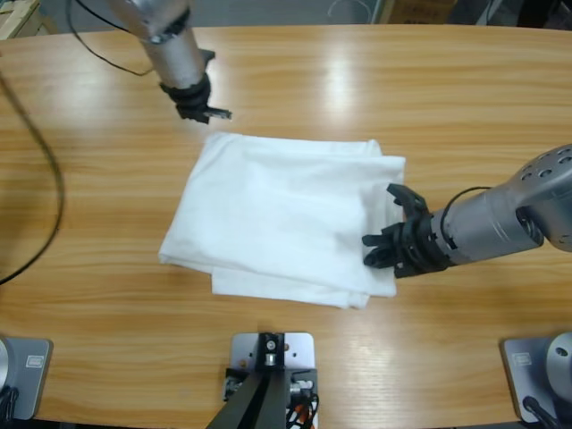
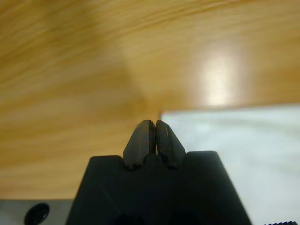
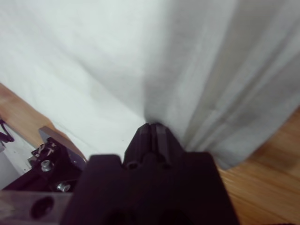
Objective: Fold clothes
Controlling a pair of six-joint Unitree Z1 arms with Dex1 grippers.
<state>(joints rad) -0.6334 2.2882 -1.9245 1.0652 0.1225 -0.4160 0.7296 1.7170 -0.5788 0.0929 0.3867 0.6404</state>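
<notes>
The white T-shirt (image 1: 277,214) lies folded into a rough rectangle in the middle of the table. My left gripper (image 1: 217,114) hovers just off its far left corner, jaws shut with nothing between them. In the left wrist view the cloth (image 2: 234,150) lies to the right of the left gripper (image 2: 153,124). My right gripper (image 1: 371,246) reaches in from the right onto the shirt's right edge. In the right wrist view the right gripper (image 3: 152,125) is shut, and the fabric (image 3: 93,61) puckers in creases toward its tip.
The wooden table (image 1: 357,89) stretches bare behind and to both sides of the shirt. A black cable (image 1: 49,179) loops over the table's left end.
</notes>
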